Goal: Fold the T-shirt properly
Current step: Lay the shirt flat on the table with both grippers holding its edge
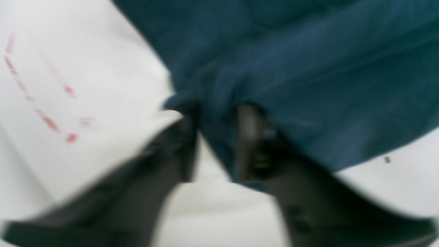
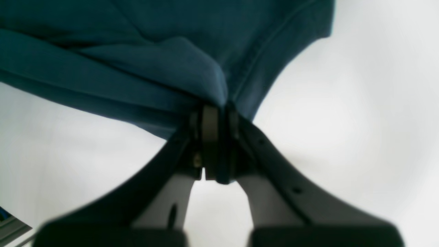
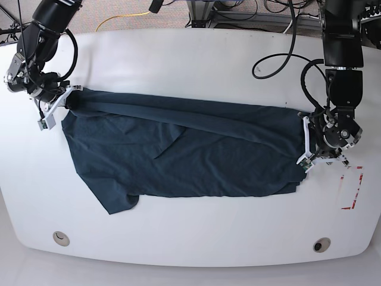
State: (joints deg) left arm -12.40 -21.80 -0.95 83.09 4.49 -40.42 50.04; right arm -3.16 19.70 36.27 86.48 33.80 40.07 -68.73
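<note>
The T-shirt (image 3: 184,149) lies spread across the middle of my white table (image 3: 196,59) — bare surface all round it. My right gripper (image 2: 216,113) is clamped on its 9 o'clock edge; my left gripper (image 1: 216,113) is opening around a fold at 3 o'clock, near red marks (image 3: 351,190).

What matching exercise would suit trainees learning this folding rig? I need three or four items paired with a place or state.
Column one:
1. T-shirt
2. right gripper
3. left gripper
4. red marks

Column two:
A. painted on the white table near the base view's right edge
B. pinching cloth at the base view's left end
C. spread lengthwise, its far edge folded over
D. fingers around cloth at the base view's right end

Pairs: 1-C, 2-B, 3-D, 4-A
</note>
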